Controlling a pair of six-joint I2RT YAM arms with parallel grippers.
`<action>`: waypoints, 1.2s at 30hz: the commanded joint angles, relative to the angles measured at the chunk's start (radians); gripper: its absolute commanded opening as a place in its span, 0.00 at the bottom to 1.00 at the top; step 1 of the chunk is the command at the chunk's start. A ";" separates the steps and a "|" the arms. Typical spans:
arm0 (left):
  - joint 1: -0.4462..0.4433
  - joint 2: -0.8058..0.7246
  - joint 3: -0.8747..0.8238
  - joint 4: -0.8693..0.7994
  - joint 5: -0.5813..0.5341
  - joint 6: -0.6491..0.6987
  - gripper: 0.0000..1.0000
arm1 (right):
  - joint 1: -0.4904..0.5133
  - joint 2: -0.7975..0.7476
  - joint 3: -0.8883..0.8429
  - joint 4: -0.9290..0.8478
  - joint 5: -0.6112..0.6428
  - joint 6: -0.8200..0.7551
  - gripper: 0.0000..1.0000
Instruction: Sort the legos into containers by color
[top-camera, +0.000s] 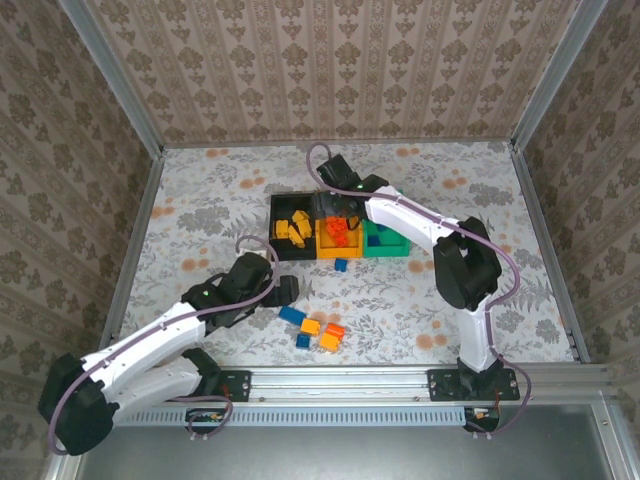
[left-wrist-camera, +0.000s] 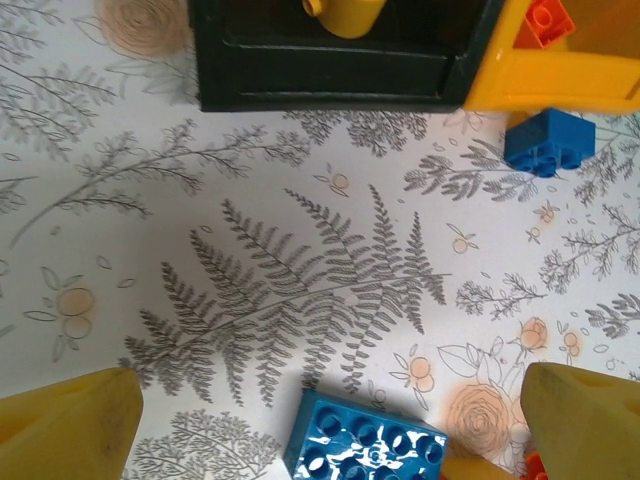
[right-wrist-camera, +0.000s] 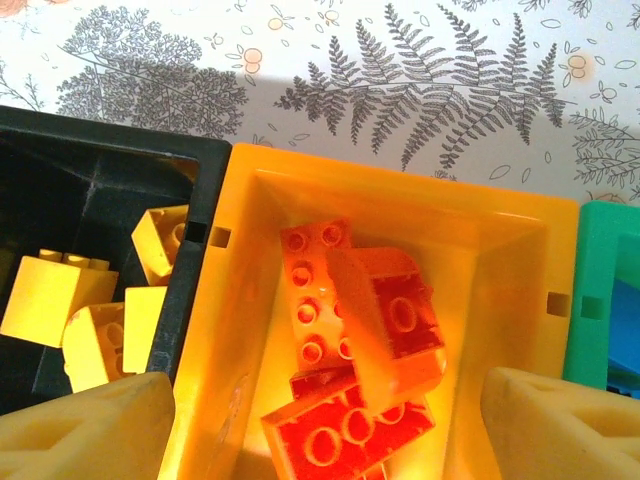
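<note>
The left arm (top-camera: 150, 345) and right arm (top-camera: 415, 222) have white shells, black joints and black bases (top-camera: 458, 383), each with a looping purple cable (top-camera: 247, 240). Their fingers (left-wrist-camera: 65, 425) are yellow wedges.

Left gripper (left-wrist-camera: 325, 425), right gripper (right-wrist-camera: 320, 430): jaws spread

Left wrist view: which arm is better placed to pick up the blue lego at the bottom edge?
Left, probably. The left fingers stand open on either side of the blue lego, while the right fingers hang over the orange-yellow bin, farther away.
</note>
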 joint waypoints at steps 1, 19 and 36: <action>-0.028 0.025 -0.001 0.015 0.026 -0.037 0.98 | 0.014 -0.114 -0.076 0.023 -0.003 0.010 0.84; -0.112 0.180 -0.004 -0.012 0.211 -0.271 0.95 | 0.066 -0.530 -0.545 0.133 0.041 0.042 0.86; -0.131 0.233 0.025 -0.012 0.309 -0.318 0.94 | 0.027 -0.613 -0.629 0.139 0.079 0.056 0.88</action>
